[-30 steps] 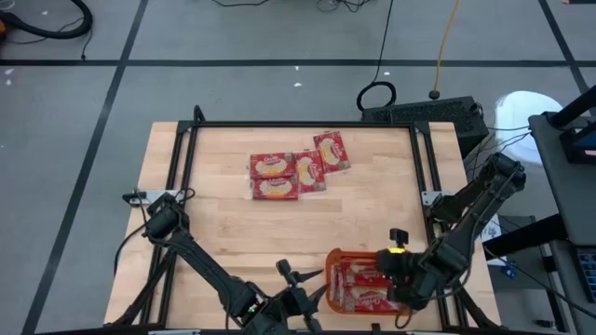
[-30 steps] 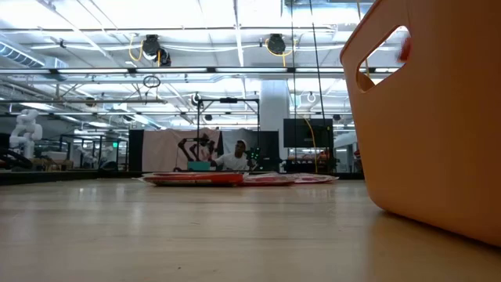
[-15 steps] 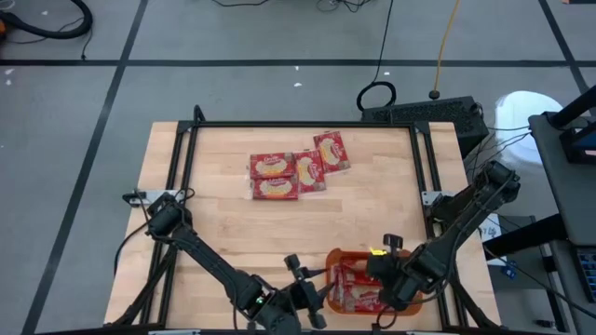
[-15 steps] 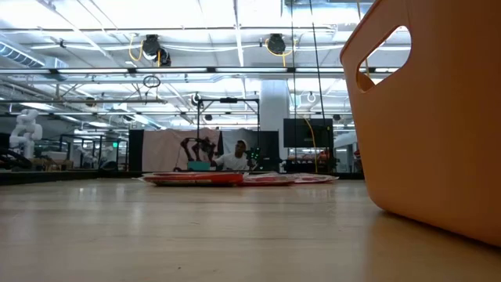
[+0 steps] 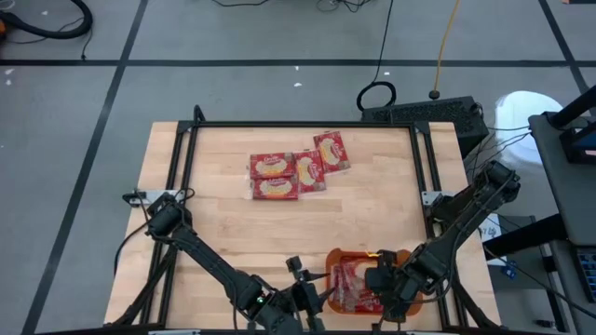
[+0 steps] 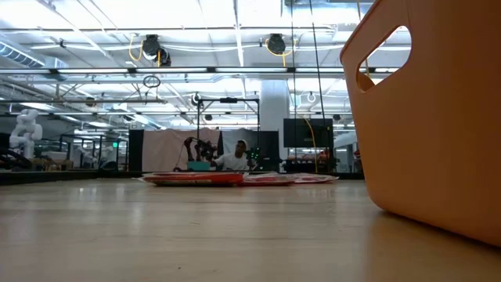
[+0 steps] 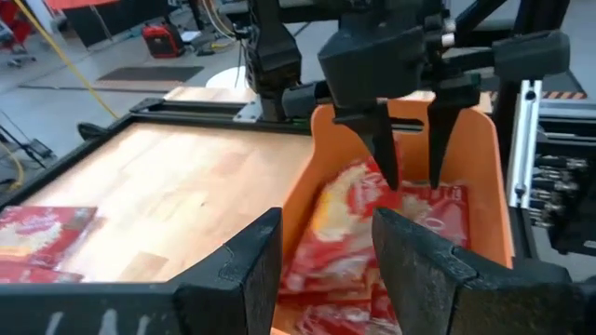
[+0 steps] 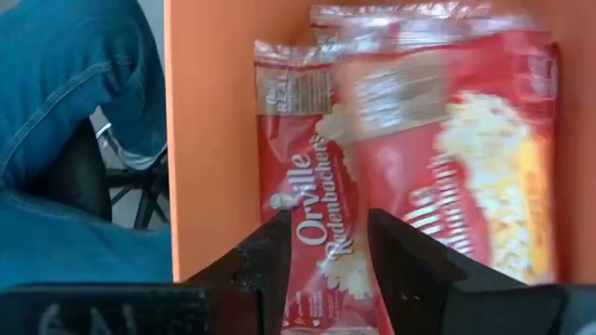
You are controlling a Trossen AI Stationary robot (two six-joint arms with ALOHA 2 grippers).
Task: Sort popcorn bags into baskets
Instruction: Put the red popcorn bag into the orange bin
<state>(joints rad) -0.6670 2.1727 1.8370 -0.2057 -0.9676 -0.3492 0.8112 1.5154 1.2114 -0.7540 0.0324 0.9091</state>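
From above, the basket sits at the lower centre-right, the right gripper poised over the bags in it, the left gripper at its left rim, perhaps steadying it. More unsorted bags wait at upper centre.

Low view: the basket wall fills the right.

Left wrist: both grippers' fingers spread, empty.

Right wrist: fingers apart above packed bags, suggesting a release.

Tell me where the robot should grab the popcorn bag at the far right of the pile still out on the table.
Probably from straight above, fingers across its short width. That popcorn bag lies flat and slightly tilted, its right long edge free on the bare table, while its left edge meets the neighbouring bag.
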